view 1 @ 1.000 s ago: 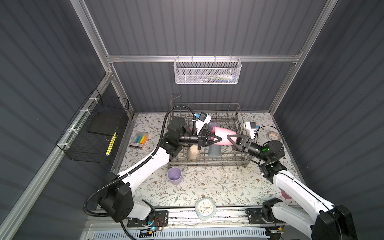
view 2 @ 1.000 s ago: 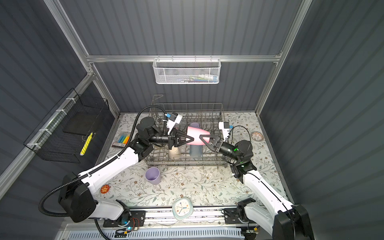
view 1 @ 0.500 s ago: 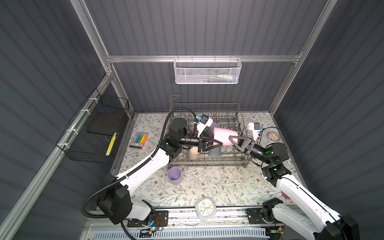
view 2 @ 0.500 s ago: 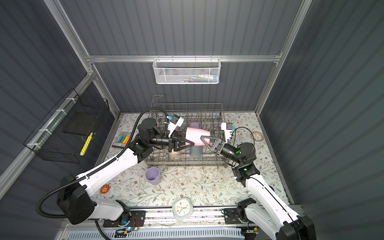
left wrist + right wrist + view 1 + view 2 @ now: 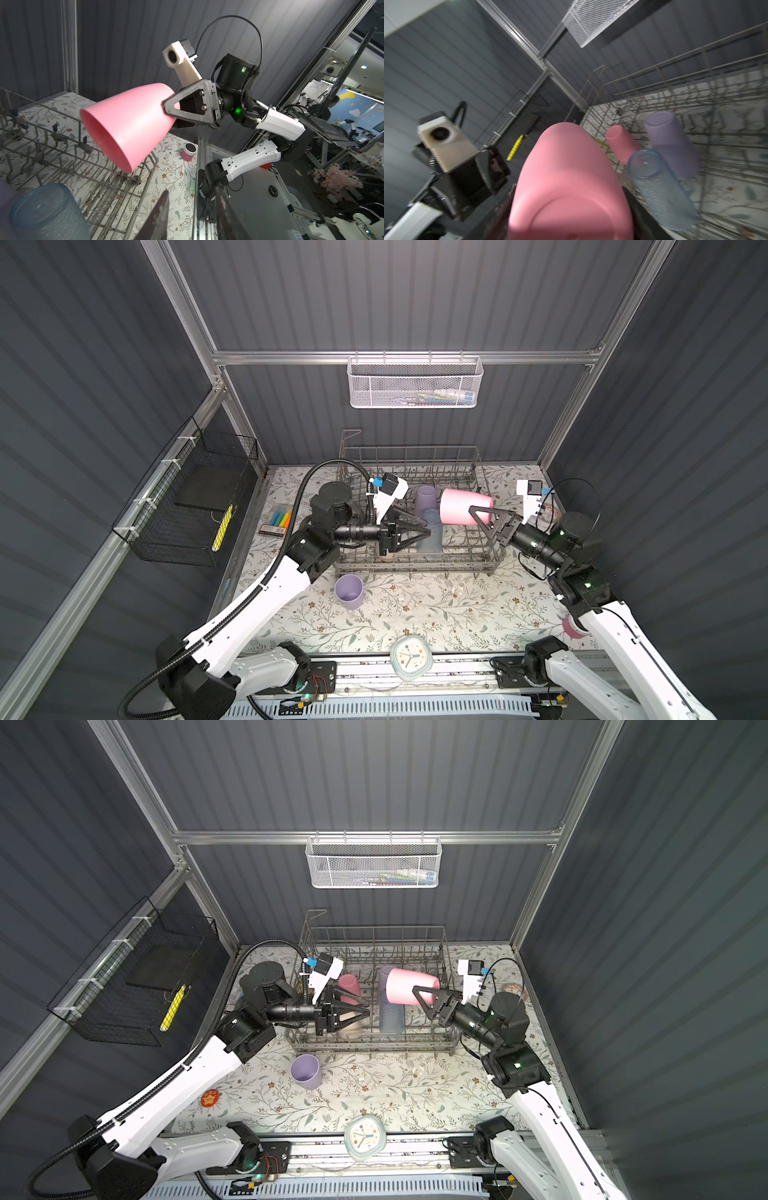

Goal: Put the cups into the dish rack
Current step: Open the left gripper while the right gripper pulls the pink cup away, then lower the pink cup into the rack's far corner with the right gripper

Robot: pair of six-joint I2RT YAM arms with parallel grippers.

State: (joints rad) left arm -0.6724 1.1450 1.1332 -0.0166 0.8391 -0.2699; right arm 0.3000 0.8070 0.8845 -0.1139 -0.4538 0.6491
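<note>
We're seeing left tool (image 5: 426, 527) just released, backing off; right tool (image 5: 478, 512) alone gripping the pink cup (image 5: 459, 506) over dish rack (image 5: 415, 562). Handover done.

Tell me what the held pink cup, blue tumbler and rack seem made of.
Pink cup: likely plastic, opaque, smooth with a soft sheen. Blue tumbler: probably plastic, translucent, with a finely textured wall. Dish rack: thin grey metal wire, dull and unpolished.

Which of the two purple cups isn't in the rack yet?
The lilac cup standing open-end up on the table, before the dish rack; its twin sits inverted inside.
</note>
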